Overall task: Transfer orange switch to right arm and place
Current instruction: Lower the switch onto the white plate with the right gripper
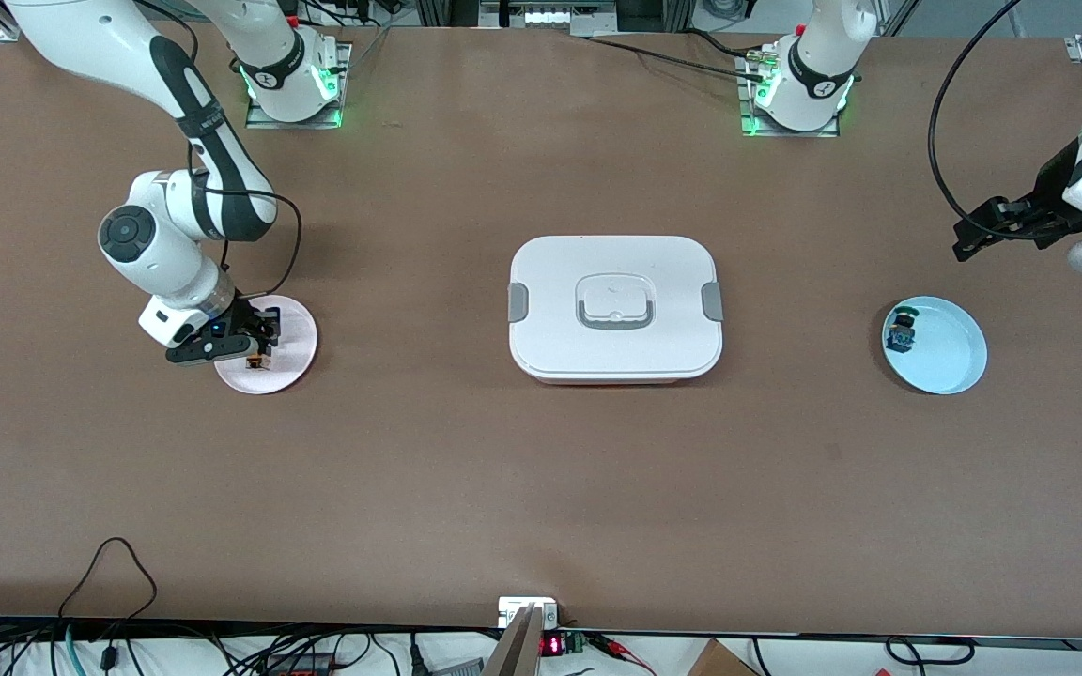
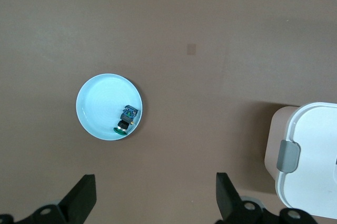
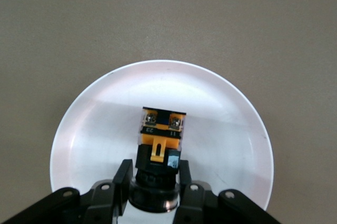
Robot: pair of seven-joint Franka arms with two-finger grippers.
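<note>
Right gripper (image 3: pixel 154 182) low over pink plate (image 1: pixel 292 361) at right arm's end of table, fingers (image 3: pixel 124 182) clamped on black base of orange switch (image 3: pixel 160 137). Switch sticks out from fingertips over plate's middle, orange-yellow terminal block pointing away from gripper; whether it touches plate, cannot tell.

Left gripper (image 2: pixel 152 200) waits in air over bare table near light blue plate (image 1: pixel 959 352), jaws wide apart, holding nothing. Blue-green switch (image 1: pixel 902 329) lies in blue plate at its rim. White lidded box (image 1: pixel 614 305) at table's middle, between plates.
</note>
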